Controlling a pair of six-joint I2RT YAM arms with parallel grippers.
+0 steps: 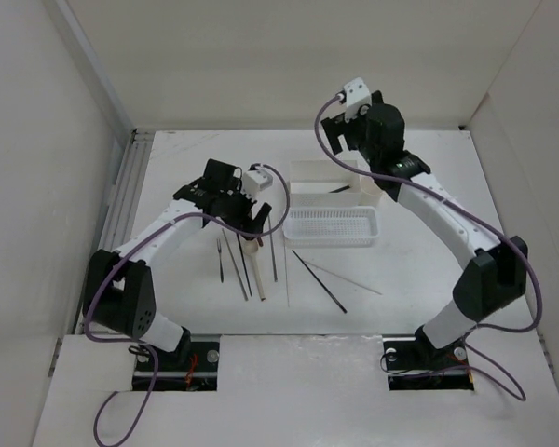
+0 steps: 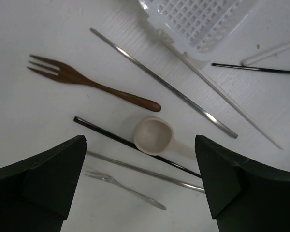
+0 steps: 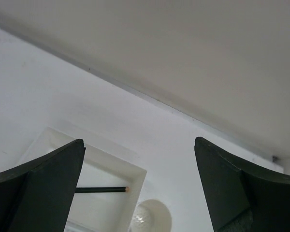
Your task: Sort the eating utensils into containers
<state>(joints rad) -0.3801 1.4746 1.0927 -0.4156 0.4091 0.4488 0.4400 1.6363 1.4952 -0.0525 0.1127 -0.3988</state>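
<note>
My left gripper (image 1: pixel 250 220) is open and empty, hovering over loose utensils. In the left wrist view its jaws (image 2: pixel 140 140) stand wide apart above a cream long-handled spoon (image 2: pixel 154 135) that lies on a black chopstick (image 2: pixel 101 129). A brown fork (image 2: pixel 87 82), a small silvery fork (image 2: pixel 125 186) and silvery chopsticks (image 2: pixel 159 82) lie around it. My right gripper (image 1: pixel 338 142) is open and empty above the white box (image 1: pixel 326 182). In the right wrist view the box (image 3: pixel 135 169) holds one dark chopstick (image 3: pixel 99 190), with the cream cup (image 3: pixel 152 217) beside it.
The white perforated basket (image 1: pixel 331 226) stands in front of the box; its corner shows in the left wrist view (image 2: pixel 203 24). More chopsticks (image 1: pixel 319 281) lie on the table ahead of the basket. White walls enclose the table at the back and sides.
</note>
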